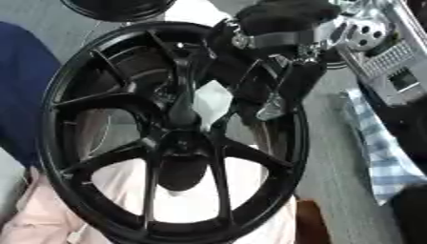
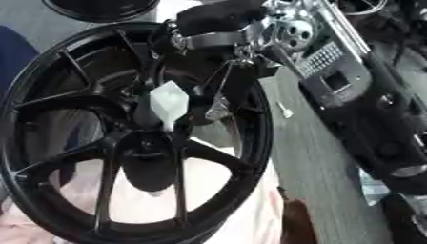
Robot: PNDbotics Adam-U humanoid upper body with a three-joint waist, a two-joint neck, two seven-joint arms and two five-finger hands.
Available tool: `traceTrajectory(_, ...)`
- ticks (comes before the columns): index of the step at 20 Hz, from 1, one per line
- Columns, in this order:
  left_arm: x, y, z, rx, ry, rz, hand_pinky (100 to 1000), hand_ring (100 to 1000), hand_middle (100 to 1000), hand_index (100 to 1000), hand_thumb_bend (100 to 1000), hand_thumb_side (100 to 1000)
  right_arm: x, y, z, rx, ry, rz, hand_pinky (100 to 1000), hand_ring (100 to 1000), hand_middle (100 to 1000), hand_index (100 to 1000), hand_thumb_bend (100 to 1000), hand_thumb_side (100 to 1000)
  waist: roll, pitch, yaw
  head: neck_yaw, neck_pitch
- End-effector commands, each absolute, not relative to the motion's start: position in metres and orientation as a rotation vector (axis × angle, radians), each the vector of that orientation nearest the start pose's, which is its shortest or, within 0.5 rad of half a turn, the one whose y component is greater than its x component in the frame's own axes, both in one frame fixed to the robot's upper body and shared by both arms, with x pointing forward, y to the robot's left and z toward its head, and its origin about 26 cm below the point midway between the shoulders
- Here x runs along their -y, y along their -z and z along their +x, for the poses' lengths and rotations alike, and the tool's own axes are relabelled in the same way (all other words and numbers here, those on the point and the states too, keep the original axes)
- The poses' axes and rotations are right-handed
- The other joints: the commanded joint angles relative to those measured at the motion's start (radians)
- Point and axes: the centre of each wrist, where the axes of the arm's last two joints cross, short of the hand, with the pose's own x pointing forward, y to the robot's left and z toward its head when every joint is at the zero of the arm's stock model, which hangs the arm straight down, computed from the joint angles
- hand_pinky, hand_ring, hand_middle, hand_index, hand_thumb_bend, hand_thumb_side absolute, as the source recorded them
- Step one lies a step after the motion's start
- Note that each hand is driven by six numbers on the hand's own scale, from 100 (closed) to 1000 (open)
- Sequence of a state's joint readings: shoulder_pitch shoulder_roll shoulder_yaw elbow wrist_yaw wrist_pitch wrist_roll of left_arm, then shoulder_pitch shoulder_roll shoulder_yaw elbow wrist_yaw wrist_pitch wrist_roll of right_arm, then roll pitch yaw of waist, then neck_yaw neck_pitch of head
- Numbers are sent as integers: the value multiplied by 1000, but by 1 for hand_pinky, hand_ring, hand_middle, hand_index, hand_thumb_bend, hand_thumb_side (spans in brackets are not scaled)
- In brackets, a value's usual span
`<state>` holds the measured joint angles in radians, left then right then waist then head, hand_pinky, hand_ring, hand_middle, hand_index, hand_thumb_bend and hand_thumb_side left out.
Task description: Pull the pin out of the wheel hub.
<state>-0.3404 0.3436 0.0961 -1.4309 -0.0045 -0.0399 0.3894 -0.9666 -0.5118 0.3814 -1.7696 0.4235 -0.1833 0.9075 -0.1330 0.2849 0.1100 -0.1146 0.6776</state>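
Observation:
A large black spoked wheel fills the view, tilted toward me, with its hub near the middle. A white pin with a blocky head stands out just above the hub, its narrow stem aimed down at it. My right hand, black with a silver band at the wrist, comes in from the upper right over the rim. Its fingers curl down among the upper spokes around the pin. The pin's contact with the hub is hidden by dark spokes. My left hand shows in neither view.
Silver and black arm parts run down the right side. A blue-and-white checked cloth lies right of the wheel. Pale pink fabric lies under it, a blue shape is at the left, and another black round object sits at the top.

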Motion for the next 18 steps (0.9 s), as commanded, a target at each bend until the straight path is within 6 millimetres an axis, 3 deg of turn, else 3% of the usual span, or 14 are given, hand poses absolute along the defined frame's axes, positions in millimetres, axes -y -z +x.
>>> traceTrajectory(1,-333,-99,363,1876,-123,589,596,661,596,706,100,765,153,-340,341,-2117,2591,573,896,851,774,834,539,100,10,-17,2,-3,-12)
traceTrajectory(8,-330,-101,365,1886,-120,575,596,662,597,706,100,767,154,-337,343,-2207,2582,662,848,805,730,830,520,100,11,-9,13,-22,-14)
traceTrajectory(18,-327,-104,367,1897,-121,564,597,664,597,706,100,768,153,-320,354,-2278,2651,620,790,742,666,790,504,100,10,1,24,-35,-5)
